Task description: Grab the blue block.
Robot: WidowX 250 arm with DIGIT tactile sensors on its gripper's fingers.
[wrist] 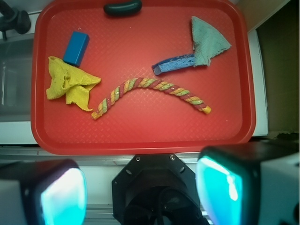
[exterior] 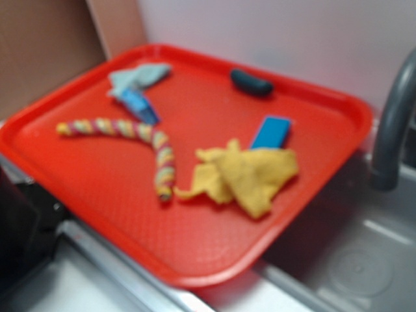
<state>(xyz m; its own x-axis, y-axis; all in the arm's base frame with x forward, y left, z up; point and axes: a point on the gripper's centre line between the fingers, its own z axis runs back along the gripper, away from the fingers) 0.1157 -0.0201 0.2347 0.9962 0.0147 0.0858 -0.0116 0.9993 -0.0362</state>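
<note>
The blue block [wrist: 76,48] lies flat on the red tray [wrist: 140,136], in its upper left part in the wrist view, just above a crumpled yellow cloth [wrist: 68,83]. In the exterior view the blue block [exterior: 270,132] sits right of centre, touching the yellow cloth [exterior: 244,174]. My gripper [wrist: 143,192] hangs high above the tray's near edge, far from the block. Its two teal-padded fingers [wrist: 63,197] stand wide apart with nothing between them. The gripper does not show in the exterior view.
A striped rope [wrist: 150,91] curves across the tray's middle. A rough blue sponge wedge [wrist: 174,63] lies under a grey-green cloth [wrist: 207,41]. A dark teal oblong piece [wrist: 123,7] rests at the far rim. A grey faucet [exterior: 393,123] and sink [exterior: 351,260] stand beside the tray.
</note>
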